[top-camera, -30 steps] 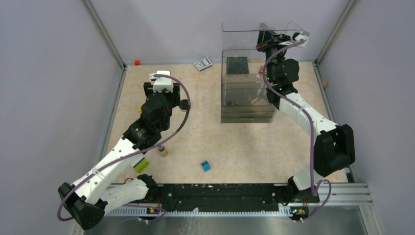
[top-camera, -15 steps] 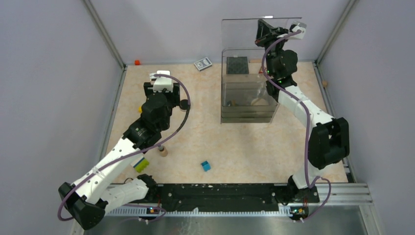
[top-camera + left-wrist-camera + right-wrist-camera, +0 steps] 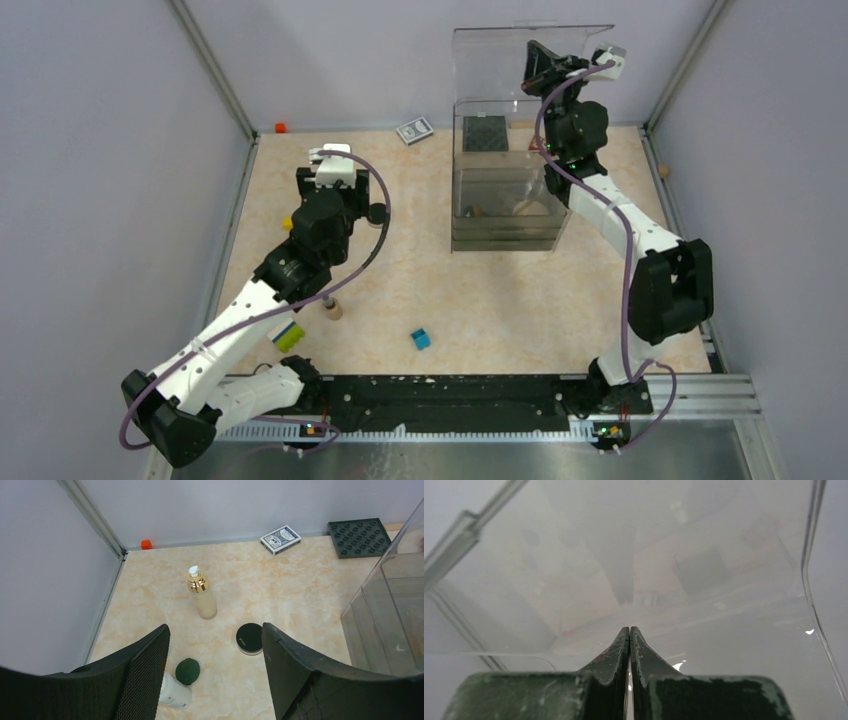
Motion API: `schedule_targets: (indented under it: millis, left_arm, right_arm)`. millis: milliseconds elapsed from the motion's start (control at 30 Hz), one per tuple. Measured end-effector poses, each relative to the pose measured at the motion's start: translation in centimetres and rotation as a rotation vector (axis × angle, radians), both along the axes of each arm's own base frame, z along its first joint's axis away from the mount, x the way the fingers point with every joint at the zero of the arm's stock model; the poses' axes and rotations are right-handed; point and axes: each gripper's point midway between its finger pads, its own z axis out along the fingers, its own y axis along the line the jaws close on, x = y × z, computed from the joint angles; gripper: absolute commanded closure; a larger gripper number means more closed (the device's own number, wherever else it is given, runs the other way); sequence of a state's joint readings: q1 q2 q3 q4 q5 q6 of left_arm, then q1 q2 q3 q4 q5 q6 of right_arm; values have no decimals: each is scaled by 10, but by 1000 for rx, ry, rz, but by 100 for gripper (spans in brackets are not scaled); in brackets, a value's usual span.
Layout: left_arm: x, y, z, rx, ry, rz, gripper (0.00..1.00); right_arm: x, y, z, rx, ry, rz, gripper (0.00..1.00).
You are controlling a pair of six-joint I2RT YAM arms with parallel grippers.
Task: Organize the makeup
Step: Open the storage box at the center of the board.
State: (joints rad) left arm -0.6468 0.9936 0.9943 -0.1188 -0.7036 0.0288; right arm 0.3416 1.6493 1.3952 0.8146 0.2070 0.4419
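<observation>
Our left pincer (image 3: 215,628) hangs spread wide and empty above the table (image 3: 280,585). Past its fingers we see the gold-capped clear bottle (image 3: 200,594) standing upright, the black round compact (image 3: 249,638) near it, and the white bottle (image 3: 176,694) also standing upright. The dark square palette (image 3: 359,536) lies flat just behind the organizer (image 3: 505,215). Our right pincer (image 3: 629,629) is pressed closed with nothing between its fingers, tips against the raised clear lid (image 3: 495,62).
</observation>
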Motion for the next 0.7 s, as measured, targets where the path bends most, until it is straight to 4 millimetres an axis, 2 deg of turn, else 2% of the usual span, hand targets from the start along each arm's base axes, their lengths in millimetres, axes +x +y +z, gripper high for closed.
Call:
schedule_targets:
  millis: [233,700]
  left_arm:
    - [0,1,0,1,1,2,27]
    - [2,-1,-5,9,12,0,27]
  right_arm:
    - [4,2,-6,-5,12,3,100]
    - [5,2,-7,-9,11,9,100]
